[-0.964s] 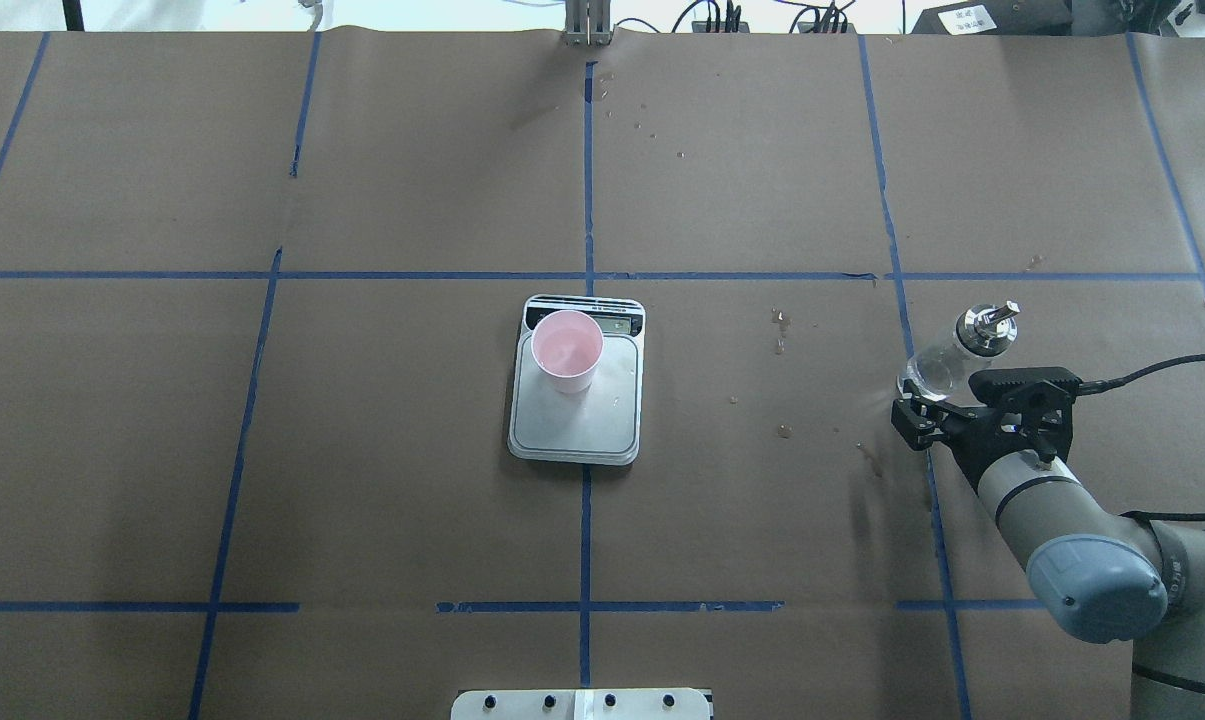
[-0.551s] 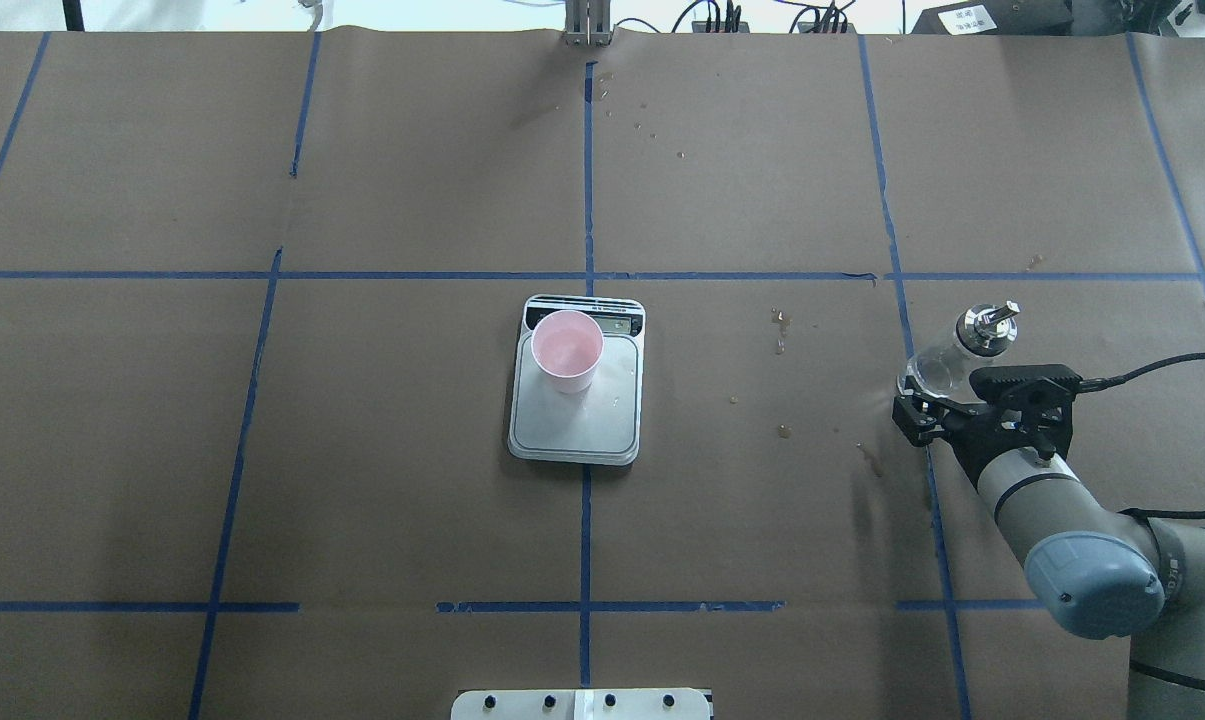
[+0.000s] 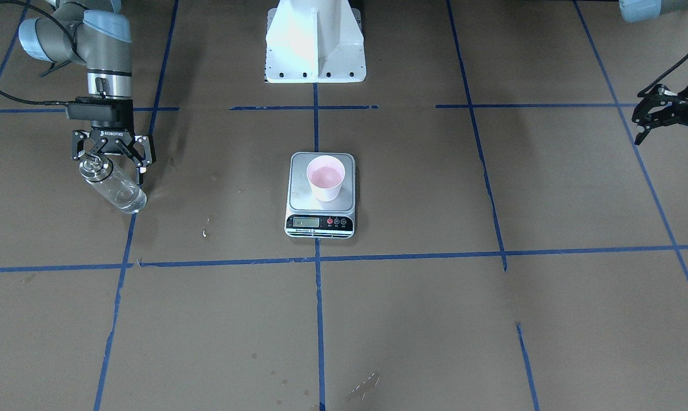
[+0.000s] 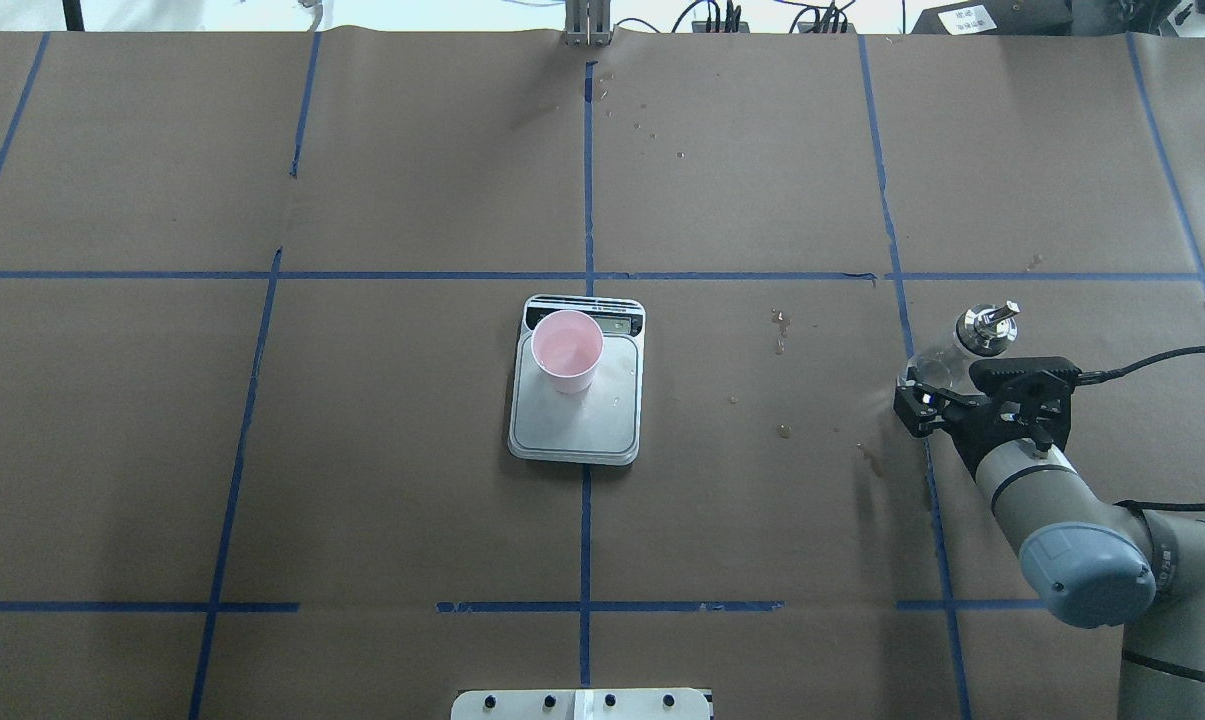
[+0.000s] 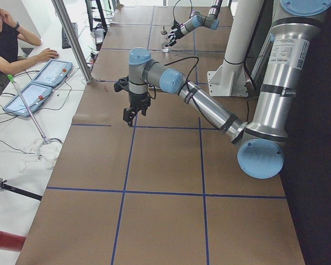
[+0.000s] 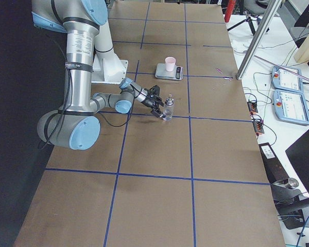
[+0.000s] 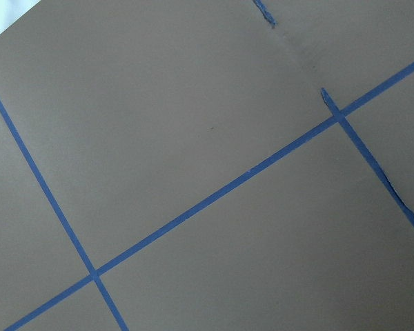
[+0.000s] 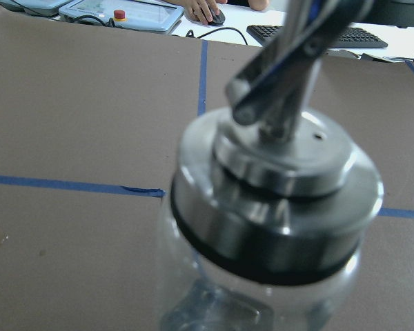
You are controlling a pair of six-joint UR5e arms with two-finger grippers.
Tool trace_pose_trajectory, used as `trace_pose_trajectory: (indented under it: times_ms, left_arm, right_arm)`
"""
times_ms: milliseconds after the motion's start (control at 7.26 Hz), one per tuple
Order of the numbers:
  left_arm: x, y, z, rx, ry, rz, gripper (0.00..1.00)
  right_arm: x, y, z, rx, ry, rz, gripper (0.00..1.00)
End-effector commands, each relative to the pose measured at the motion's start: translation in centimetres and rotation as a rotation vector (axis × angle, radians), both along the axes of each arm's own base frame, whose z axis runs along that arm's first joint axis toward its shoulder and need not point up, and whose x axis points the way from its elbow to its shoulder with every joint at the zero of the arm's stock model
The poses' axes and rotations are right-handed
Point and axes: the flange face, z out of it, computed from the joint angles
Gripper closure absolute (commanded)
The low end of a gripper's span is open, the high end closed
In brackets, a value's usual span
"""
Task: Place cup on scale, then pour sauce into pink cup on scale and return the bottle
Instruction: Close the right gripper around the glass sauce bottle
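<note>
The pink cup [image 4: 567, 350] stands upright on the back half of the silver scale [image 4: 577, 425] at the table's middle; both also show in the front view, cup [image 3: 325, 178] and scale [image 3: 320, 222]. The clear bottle [image 3: 118, 191] with its silver collar [image 4: 984, 328] stands on the table at the right, clear liquid low inside. My right gripper [image 3: 111, 162] is open, one finger on each side of the bottle's upper part. The right wrist view shows the collar [image 8: 276, 200] very close. My left gripper [image 3: 663, 123] is open and empty, held above the table's left end.
Brown paper with blue tape lines covers the table. Small wet stains [image 4: 782, 330] lie between the scale and the bottle. The robot's white base [image 3: 315, 40] is at the near edge. An operator [image 5: 5, 38] sits beyond the far edge beside tablets.
My right gripper has shifted slightly toward the bottle and now hides more of its body. The bottle, cup and scale have not moved.
</note>
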Motion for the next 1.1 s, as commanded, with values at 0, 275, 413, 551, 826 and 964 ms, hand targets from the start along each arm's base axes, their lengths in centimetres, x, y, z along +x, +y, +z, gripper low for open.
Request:
trace_pose_trajectory:
  times_ms: [0,275,413,551,826,964]
  left_arm:
    - [0.0,0.0,-0.1,0.001,0.001,-0.001,0.0]
    - [0.0,0.1,-0.1,0.002,0.002,-0.001,0.0]
    - [0.0,0.1,-0.1,0.002,0.002,-0.001,0.0]
    - [0.0,0.0,-0.2,0.003,0.002,-0.002,0.0]
    - [0.0,-0.1,-0.5,-0.002,0.006,-0.012,0.0]
    - [0.0,0.0,-0.7,-0.016,0.014,-0.037,0.0]
  right_arm:
    - [-1.1,-0.8,-0.3,0.006,0.0,0.004,0.0]
    - [-0.9,-1.1,-0.1,0.005,0.003,0.011,0.0]
    - [-0.7,-1.3,-0.1,0.004,0.002,0.016,0.01]
    - [-0.3,-1.8,-0.2,0.003,-0.002,0.025,0.15]
    - [0.9,-3.3,-1.1,0.032,-0.01,0.039,0.91]
    - [1.3,-4.2,-2.3,0.052,-0.04,0.041,1.0]
